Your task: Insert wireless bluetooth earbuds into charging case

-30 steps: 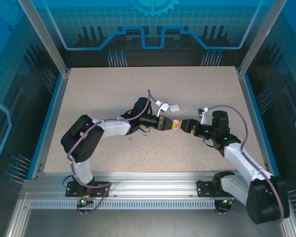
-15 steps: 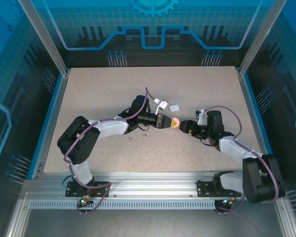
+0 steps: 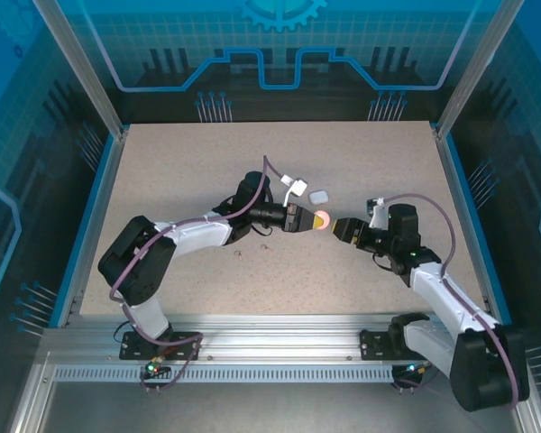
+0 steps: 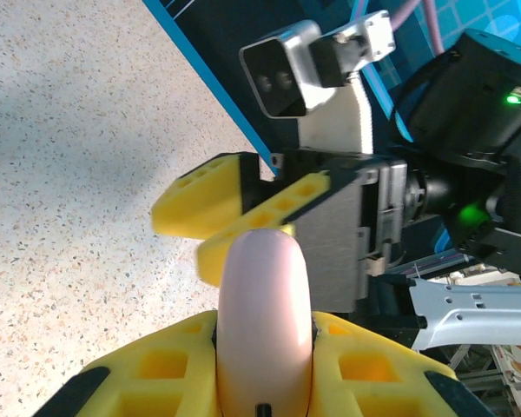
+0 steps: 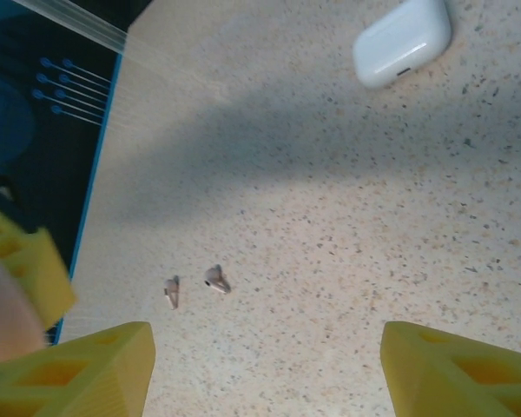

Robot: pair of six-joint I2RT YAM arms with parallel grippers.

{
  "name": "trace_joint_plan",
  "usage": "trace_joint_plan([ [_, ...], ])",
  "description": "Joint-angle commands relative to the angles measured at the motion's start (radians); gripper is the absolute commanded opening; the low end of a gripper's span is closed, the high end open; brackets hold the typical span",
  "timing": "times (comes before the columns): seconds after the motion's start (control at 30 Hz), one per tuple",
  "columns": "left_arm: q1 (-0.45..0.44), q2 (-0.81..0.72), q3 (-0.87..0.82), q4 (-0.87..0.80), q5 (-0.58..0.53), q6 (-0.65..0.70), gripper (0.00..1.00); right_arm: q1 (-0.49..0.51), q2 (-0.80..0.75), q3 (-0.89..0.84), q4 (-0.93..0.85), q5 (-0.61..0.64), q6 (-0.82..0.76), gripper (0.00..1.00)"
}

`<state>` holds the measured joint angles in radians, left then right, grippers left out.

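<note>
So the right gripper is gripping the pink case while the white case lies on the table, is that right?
Not quite: the left gripper is gripping the pink case, as the left wrist view shows. The right gripper is open. The white case does lie on the table.

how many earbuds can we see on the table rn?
2. One earbud lies on the table. Another is just right of it in the right wrist view, not touching. Both are well away from the white case. More may be hidden.

Both arms outstretched, left tool (image 3: 315, 220) clamped on pink case (image 4: 265, 317), right tool (image 3: 340, 229) spread wide opposite
</note>
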<state>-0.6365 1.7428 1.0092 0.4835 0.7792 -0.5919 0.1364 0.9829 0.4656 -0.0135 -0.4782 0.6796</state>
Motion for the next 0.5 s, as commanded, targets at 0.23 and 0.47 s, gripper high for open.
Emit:
trace_joint_plan([
  [0.23,0.007,-0.008,-0.039,0.045,-0.112,0.037,0.0,0.034,-0.056,0.127,-0.137,0.151,0.477,0.81],
  [0.47,0.002,-0.057,-0.125,0.165,-0.305,0.076,0.0,0.17,-0.023,0.217,-0.23,0.337,0.766,0.9],
])
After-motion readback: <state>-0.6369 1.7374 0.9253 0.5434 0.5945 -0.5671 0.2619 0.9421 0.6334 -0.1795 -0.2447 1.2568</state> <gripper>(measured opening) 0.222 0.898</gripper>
